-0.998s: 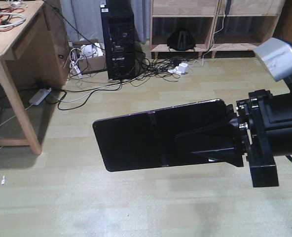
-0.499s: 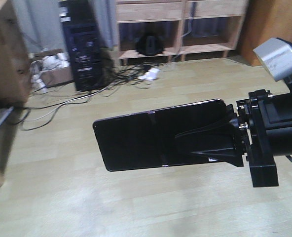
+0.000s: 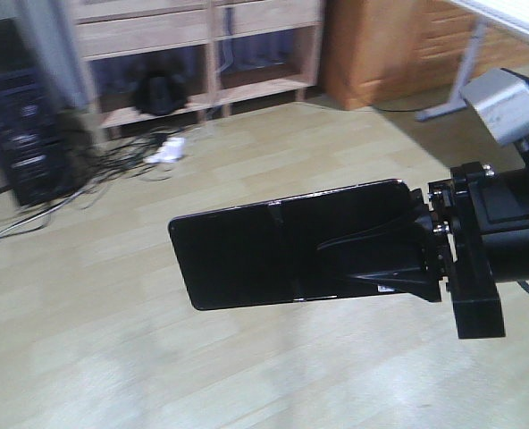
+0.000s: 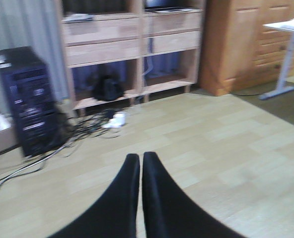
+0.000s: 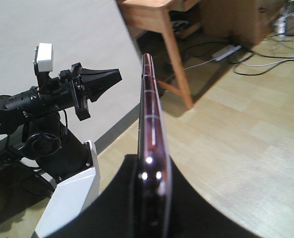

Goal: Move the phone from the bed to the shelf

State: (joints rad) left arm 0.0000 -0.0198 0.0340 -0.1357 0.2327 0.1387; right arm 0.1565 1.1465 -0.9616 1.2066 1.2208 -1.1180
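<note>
gripping the phone (image 3: 247,255) by one short end, the right fingers (image 3: 336,257) are clenched on it. they hold it nearly level in the air above the pale wood floor (image 3: 247,375), with its dark face to the front camera. in the right wrist view it shows edge-on, with its pinkish rim towards the camera. the left fingers (image 4: 133,166) are pressed together on nothing and point towards the shelf (image 4: 137,47). the shelf stands well apart from the phone across the floor, between a black computer tower (image 4: 30,99) with a tangle of cables (image 4: 82,136) and an orange-brown cabinet (image 4: 236,44).
</note>
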